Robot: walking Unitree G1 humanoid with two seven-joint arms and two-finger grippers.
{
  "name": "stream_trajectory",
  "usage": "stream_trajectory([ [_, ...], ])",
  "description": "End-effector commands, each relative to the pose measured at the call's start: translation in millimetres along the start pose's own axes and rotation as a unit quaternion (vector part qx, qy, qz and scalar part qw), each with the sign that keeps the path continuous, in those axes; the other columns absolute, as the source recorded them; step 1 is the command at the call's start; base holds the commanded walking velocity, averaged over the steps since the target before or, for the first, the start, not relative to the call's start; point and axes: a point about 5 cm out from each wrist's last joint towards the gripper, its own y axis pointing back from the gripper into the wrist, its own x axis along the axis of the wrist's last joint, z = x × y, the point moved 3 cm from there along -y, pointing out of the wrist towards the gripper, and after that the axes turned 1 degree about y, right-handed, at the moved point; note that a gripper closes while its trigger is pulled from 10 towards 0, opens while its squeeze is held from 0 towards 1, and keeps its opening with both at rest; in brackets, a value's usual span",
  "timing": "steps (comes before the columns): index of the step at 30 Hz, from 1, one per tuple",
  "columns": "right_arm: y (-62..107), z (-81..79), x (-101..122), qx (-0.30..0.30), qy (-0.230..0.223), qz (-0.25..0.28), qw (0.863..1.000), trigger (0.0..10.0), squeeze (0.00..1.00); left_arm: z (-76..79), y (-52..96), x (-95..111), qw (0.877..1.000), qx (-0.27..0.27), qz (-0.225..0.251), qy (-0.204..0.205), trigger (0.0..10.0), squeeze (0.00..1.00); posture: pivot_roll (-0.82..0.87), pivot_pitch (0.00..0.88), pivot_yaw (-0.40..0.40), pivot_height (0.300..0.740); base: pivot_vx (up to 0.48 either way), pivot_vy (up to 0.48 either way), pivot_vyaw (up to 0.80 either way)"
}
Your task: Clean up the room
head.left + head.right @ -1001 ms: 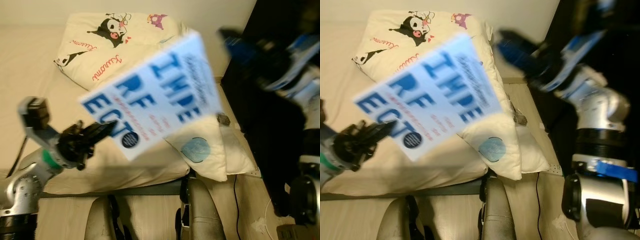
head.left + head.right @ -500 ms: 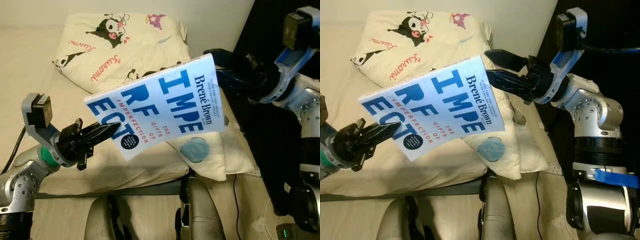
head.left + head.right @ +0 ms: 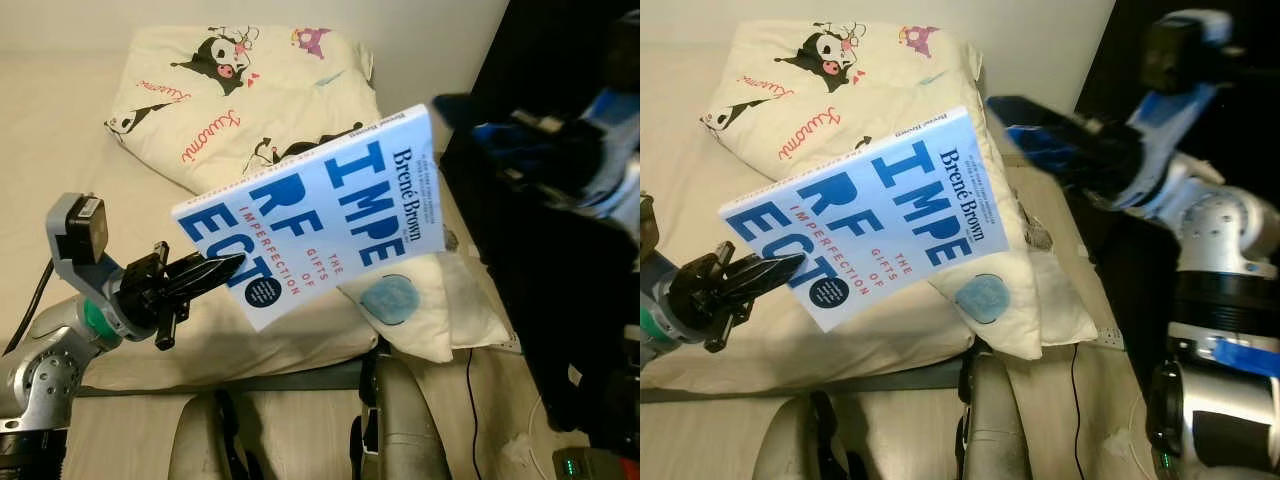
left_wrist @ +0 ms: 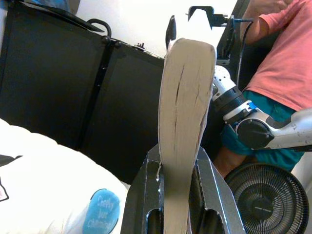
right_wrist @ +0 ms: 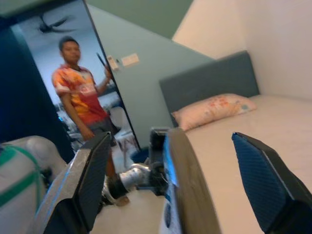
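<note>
Book (image 3: 318, 228) aloft over bed (image 3: 60, 150), middle of one short edge clenched in left pincer (image 3: 205, 275). Right pincer (image 3: 1040, 135) spread wide beside far edge, apparently for handover. Advice: seat fingers across spine before left lets go; keep cover level.

Materials, surface finish.
Book (image 3: 320, 225): glossy paper cover, matt page edges. Pillow (image 3: 230, 80): soft printed cloth. Left gripper (image 3: 215, 272): black plastic.

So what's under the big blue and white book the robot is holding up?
Below the book, held in the air by the left gripper, lies a cream bed with a cartoon pillow and a white pillow with a blue circle. The book hides the bedding directly beneath it.
</note>
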Motion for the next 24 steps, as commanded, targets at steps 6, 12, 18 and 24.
stream_trajectory([
  [6, -11.4, -4.4, -5, 0.027, -0.011, 0.008, 1.0, 10.0, 0.0, 1.5, -3.9, 0, 1.0, -0.009, 0.004, 0.001, 0.0, 0.0, -0.2, 0.05, 0.035, 0.571, 0.0, 0.0, 0.0],
  [12, -23.5, 10.3, -51, -0.02, -0.019, -0.083, 0.996, 10.0, 0.0, 4.5, -11.9, -2, 1.0, -0.024, 0.01, 0.005, 0.0, 0.0, -0.19, 0.06, 0.035, 0.571, 0.0, 0.0, 0.0],
  [18, -25.3, 14.2, -47, -0.035, -0.008, -0.078, 0.996, 10.0, 0.0, 7.0, -15.5, 0, 0.999, -0.032, 0.019, 0.003, 0.0, 0.0, -0.19, 0.057, 0.031, 0.571, 0.0, 0.0, 0.0],
  [24, -21.9, 13.7, -50, -0.042, -0.007, -0.103, 0.994, 10.0, 0.0, 6.9, -15.6, 1, 0.999, -0.034, 0.017, 0.0, 0.0, 0.0, -0.2, 0.057, 0.031, 0.571, 0.0, 0.0, 0.0],
])
